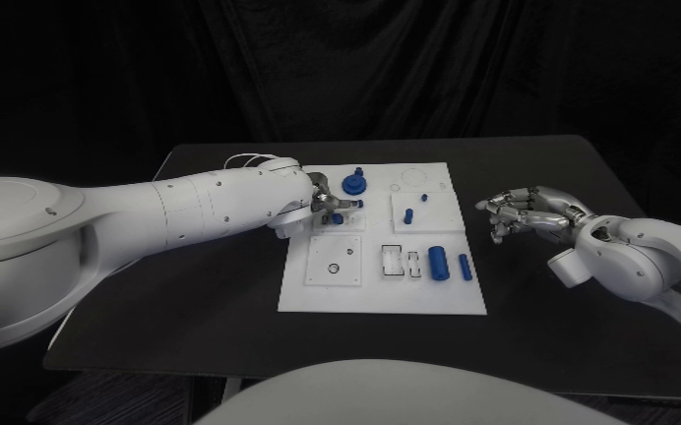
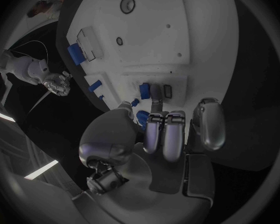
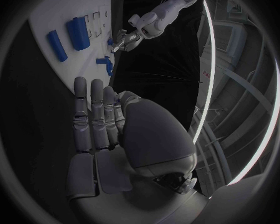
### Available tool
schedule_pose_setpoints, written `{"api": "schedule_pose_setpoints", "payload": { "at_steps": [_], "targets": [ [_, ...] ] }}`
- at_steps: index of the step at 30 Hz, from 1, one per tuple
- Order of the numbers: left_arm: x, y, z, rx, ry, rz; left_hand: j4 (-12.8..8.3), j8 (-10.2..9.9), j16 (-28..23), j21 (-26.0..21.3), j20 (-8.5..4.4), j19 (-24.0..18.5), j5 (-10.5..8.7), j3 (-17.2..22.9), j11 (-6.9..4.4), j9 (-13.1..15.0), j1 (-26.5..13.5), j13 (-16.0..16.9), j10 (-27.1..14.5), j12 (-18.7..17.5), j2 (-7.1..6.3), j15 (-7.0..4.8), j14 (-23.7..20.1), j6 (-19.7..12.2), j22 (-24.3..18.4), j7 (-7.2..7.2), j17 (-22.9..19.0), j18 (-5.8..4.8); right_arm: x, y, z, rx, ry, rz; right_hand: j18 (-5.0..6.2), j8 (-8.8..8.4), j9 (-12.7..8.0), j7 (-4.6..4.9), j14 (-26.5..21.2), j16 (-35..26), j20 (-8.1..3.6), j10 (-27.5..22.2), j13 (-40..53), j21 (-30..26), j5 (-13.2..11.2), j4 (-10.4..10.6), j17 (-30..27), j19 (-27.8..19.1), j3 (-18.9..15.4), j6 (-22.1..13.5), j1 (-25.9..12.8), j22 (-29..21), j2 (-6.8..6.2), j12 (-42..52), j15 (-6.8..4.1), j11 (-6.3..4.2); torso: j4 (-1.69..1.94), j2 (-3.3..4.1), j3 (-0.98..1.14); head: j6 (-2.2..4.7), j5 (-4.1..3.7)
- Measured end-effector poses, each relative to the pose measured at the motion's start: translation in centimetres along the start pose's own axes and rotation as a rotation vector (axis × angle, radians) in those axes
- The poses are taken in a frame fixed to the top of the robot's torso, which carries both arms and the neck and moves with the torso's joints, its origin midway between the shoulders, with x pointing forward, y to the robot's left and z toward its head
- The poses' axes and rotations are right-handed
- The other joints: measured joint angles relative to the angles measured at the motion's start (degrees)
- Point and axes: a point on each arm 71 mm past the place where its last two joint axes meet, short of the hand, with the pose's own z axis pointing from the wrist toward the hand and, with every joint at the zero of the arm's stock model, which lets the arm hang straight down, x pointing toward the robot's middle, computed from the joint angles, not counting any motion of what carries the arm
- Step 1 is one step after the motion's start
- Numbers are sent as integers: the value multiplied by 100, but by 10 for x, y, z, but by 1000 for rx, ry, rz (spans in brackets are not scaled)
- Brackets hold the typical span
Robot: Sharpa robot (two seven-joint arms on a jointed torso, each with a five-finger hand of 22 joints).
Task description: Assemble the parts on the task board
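Observation:
The white task board [image 1: 320, 287] lies mid-table. My left hand [image 1: 327, 201] hovers low over its far left part. In the left wrist view one outstretched finger [image 2: 155, 97] touches a small blue part [image 2: 144, 89] standing on the board [image 2: 196, 30], the thumb [image 2: 123, 109] lies close beside it, and the other fingers curl in. Whether the part is pinched I cannot tell. A round blue part with a peg [image 1: 353, 185] stands just beyond the hand. My right hand [image 1: 523, 211] hangs off the board's right edge, fingers apart, holding nothing.
On the board lie a short blue peg [image 1: 407, 215], a thick blue cylinder [image 1: 440, 262] and a thin blue rod [image 1: 464, 267], next to white slotted blocks [image 1: 394, 262]. A ring [image 1: 331, 269] sits in the near left square. The black table [image 1: 213, 307] surrounds the board.

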Motion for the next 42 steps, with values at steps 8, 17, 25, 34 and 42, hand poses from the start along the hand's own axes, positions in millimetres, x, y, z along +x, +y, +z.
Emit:
{"api": "schedule_pose_setpoints", "payload": {
  "at_steps": [8,17,25,34,42],
  "targets": [
    [0,0,1,6,-11,-5,7,144,0,0,-21,21,151,-115,0,89,115,0,0,0,115,0,0,-114,0,-27,0,0,0,0,0,1,2,0,0,0,0,0,0,0,0,0,-5,0,0,0,-6,0,0,0,0,8,0,0,0,0,-2,-3,-1,0,8],
    [0,0,2,11,-16,-8,-1,202,0,0,-21,22,196,-154,0,112,160,0,0,0,160,0,0,-190,0,-43,0,0,0,0,1,3,3,0,0,0,1,-13,0,0,0,0,-4,16,0,0,-6,0,0,-13,0,8,0,0,0,0,-1,-3,-1,0,6],
    [0,0,3,17,-23,-12,-1,225,0,0,-21,21,217,-186,-1,128,207,0,0,0,158,0,0,-202,-1,-41,0,0,0,-1,1,5,4,0,0,0,1,-21,0,0,0,0,-4,23,0,0,-6,0,0,-21,0,7,0,0,0,0,-1,-3,0,0,6],
    [0,0,3,23,-27,-14,-1,255,0,0,-21,21,239,-218,-1,129,266,0,0,0,157,0,0,-201,-1,-40,0,-1,0,-1,1,8,5,0,0,0,1,-21,0,0,0,0,-3,22,0,0,-6,0,0,-21,0,7,0,0,0,0,-1,-4,0,0,12],
    [1,1,3,25,-31,-17,-3,284,0,0,-41,42,238,-268,-1,115,333,0,-1,0,141,0,0,-200,-1,-40,0,-1,0,-2,1,9,5,1,0,0,1,-21,0,-1,0,0,-3,22,0,0,-5,0,0,-21,0,6,0,0,0,0,-1,-4,0,0,9]
  ]
}}
